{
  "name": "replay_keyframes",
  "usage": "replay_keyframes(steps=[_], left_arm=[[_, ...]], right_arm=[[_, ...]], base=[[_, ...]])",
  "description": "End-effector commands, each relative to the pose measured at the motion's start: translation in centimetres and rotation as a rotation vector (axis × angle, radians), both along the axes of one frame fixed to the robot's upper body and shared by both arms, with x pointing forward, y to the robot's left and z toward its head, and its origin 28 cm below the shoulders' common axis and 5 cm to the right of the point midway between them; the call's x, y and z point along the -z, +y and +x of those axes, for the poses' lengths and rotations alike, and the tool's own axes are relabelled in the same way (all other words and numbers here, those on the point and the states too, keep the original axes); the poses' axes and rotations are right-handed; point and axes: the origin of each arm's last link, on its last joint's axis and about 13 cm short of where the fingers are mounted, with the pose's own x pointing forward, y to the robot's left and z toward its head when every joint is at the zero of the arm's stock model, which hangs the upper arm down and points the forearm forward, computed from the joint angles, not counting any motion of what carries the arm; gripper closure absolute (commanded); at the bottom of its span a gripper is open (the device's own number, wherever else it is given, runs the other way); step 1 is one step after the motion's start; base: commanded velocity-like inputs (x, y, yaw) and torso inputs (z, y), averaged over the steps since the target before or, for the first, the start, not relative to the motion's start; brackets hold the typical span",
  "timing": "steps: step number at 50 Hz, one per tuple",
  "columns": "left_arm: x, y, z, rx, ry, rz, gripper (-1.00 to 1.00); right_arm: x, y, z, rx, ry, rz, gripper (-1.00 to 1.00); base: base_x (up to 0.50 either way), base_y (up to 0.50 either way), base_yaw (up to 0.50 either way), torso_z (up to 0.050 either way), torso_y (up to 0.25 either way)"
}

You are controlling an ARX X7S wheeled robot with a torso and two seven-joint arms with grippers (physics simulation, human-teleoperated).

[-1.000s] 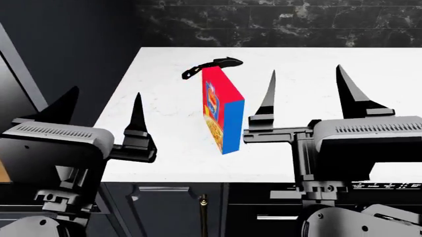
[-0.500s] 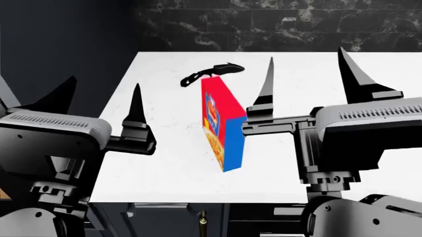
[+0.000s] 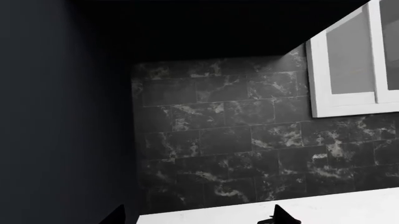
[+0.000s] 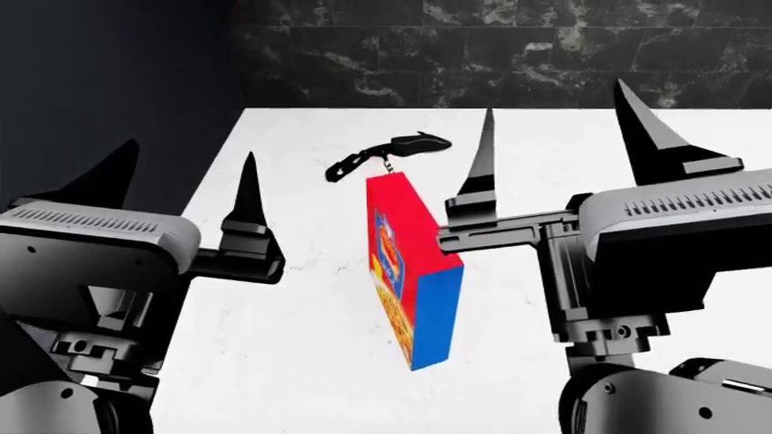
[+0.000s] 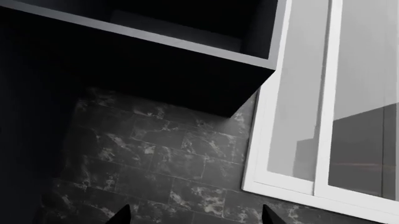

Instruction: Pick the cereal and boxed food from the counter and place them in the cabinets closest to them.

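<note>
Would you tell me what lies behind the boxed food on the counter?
A small black tool lies on the counter just behind the boxed food; beyond it, dark tile wall. The box hides its own footprint.

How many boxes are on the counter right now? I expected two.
1. Only the boxed food shows, standing on the counter between the open left hand and open right hand, near a small black tool. The cereal may be out of frame.
</note>
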Motion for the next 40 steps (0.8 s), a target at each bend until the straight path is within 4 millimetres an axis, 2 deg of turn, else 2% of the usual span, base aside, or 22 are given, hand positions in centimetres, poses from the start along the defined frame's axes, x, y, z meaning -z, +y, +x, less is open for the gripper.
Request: replay_keyframes(steps=[1, 17, 26, 34, 40], left_arm=[[0.0, 0.0, 0.1, -0.002, -0.002, 0.000, -1.00], [0.2, 0.2, -0.3, -0.007, -0.002, 0.001, -1.00], [0.4, 0.2, 0.0, -0.010, 0.002, 0.002, -1.00], [0.6, 0.1, 0.1, -0.009, 0.005, -0.001, -1.00], [0.7, 0.2, 0.1, -0.006, 0.008, -0.003, -1.00]], right_arm=[[-0.8, 0.1, -0.6, -0.034, -0.018, 0.021, -1.00], [-2.9, 0.0, -2.4, -0.083, -0.066, 0.058, -1.00], [-3.7, 0.2, -2.8, -0.097, -0.016, 0.150, -1.00], [-4.8, 0.7, -3.8, -0.185, 0.032, 0.205, -1.00], [-5.5, 1.1, -5.3, -0.273, 0.071, 0.223, -1.00]], base=[[0.21, 0.00, 0.00, 0.000, 0.000], [0.21, 0.00, 0.00, 0.000, 0.001], [0.00, 0.00, 0.00, 0.000, 0.000], [0.00, 0.00, 0.00, 0.000, 0.000], [0.00, 0.00, 0.00, 0.000, 0.000]])
